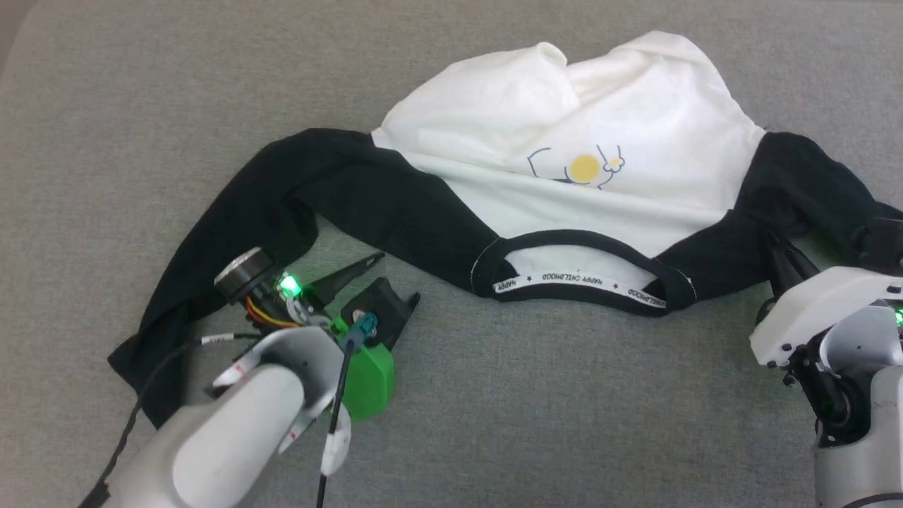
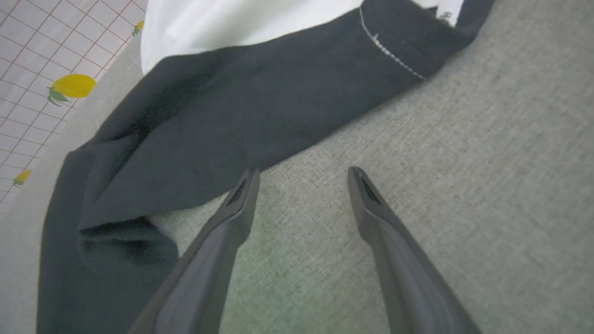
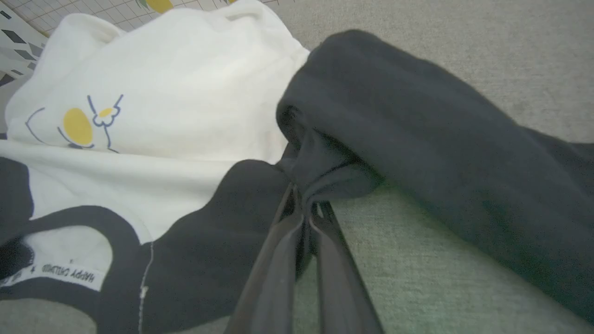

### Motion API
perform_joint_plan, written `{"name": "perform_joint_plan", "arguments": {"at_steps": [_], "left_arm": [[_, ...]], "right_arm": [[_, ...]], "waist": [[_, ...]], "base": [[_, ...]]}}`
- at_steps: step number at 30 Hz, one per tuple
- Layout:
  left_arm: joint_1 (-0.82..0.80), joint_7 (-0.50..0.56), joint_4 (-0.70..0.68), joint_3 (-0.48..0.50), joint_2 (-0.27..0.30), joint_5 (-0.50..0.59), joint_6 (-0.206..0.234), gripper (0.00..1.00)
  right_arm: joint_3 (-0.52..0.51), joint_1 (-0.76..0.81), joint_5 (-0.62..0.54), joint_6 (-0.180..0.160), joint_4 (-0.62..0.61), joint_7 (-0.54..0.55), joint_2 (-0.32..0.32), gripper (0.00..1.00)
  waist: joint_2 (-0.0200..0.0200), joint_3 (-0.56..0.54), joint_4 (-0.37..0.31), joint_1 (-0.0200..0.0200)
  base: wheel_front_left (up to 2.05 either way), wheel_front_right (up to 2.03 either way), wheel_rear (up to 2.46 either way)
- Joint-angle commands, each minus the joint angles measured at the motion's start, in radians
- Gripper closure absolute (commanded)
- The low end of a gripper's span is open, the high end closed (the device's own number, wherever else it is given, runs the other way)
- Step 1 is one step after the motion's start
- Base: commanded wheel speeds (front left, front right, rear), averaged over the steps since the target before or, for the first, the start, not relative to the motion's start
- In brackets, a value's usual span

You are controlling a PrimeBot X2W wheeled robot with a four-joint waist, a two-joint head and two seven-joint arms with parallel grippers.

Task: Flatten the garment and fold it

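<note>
Crumpled white shirt (image 1: 564, 204) with black raglan sleeves sprawls toward the grey fabric surface's (image 1: 494, 423) far edge; right gripper (image 3: 304, 208) pinches one sleeve, left gripper (image 2: 301, 175) spread wide beside the other

bare grey bench (image 2: 487, 162) lies open between the spread left fingers (image 2: 232, 222) and to their right. the garment (image 2: 209, 125) crosses just ahead and to their left. its black folds bunch around the pinched right fingers (image 3: 278, 269); bench is free at their right.
</note>
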Motion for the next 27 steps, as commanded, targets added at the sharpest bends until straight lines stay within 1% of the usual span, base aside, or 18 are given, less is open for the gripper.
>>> {"name": "perform_joint_plan", "arguments": {"at_steps": [1,5,9,15,16,17,19,22,24,27], "left_arm": [[-0.033,-0.005,0.013,-0.014,0.009,-0.018,-0.003,0.0],[-0.076,-0.041,0.053,-0.022,0.001,-0.033,-0.003,0.0],[-0.098,-0.068,0.103,-0.021,-0.022,-0.036,0.007,0.0],[-0.131,-0.094,0.193,-0.039,-0.061,-0.049,0.005,0.0],[-0.135,-0.112,0.209,-0.032,-0.074,-0.061,0.008,0.59],[-0.136,-0.129,0.222,-0.023,-0.083,-0.072,0.014,1.0],[-0.131,-0.167,0.243,0.0,-0.103,-0.097,0.033,1.0],[-0.11,-0.247,0.242,0.059,-0.134,-0.155,0.078,1.0],[-0.084,-0.293,0.217,0.101,-0.152,-0.204,0.1,1.0],[-0.048,-0.33,0.154,0.144,-0.158,-0.251,0.122,1.0]], "right_arm": [[0.004,-0.009,0.012,-0.001,-0.008,0.002,0.0,1.0],[0.007,-0.009,0.017,-0.001,-0.015,0.003,0.0,1.0],[0.006,-0.007,0.016,-0.001,-0.024,0.006,0.0,1.0],[0.008,-0.011,0.018,-0.001,-0.037,0.01,0.0,1.0],[0.01,-0.013,0.021,-0.001,-0.038,0.008,0.0,1.0],[0.012,-0.015,0.025,-0.001,-0.039,0.004,0.0,1.0],[0.018,-0.019,0.037,-0.001,-0.041,-0.007,0.0,1.0],[0.028,-0.021,0.066,-0.001,-0.051,-0.031,0.0,1.0],[0.03,-0.021,0.101,-0.001,-0.064,-0.046,0.0,1.0],[0.039,-0.018,0.14,-0.001,-0.098,-0.057,0.0,1.0]], "waist": [[0.0,0.016,-0.014,0.0],[0.0,0.031,-0.022,0.0],[0.0,0.046,-0.029,0.0],[0.0,0.065,-0.038,0.0],[0.0,0.067,-0.041,0.0],[0.0,0.068,-0.044,0.0],[0.0,0.066,-0.049,0.0],[0.0,0.05,-0.056,0.0],[0.0,0.03,-0.059,0.0],[0.0,-0.007,-0.06,0.0]], "base": [[0.0,0.0,0.0],[0.0,0.0,0.0],[0.0,0.0,0.0],[0.0,0.0,0.0],[0.0,0.0,0.0],[0.0,0.0,0.0],[0.0,0.0,0.0],[0.0,0.0,0.0],[0.0,0.0,0.0],[0.0,0.0,0.0]]}}
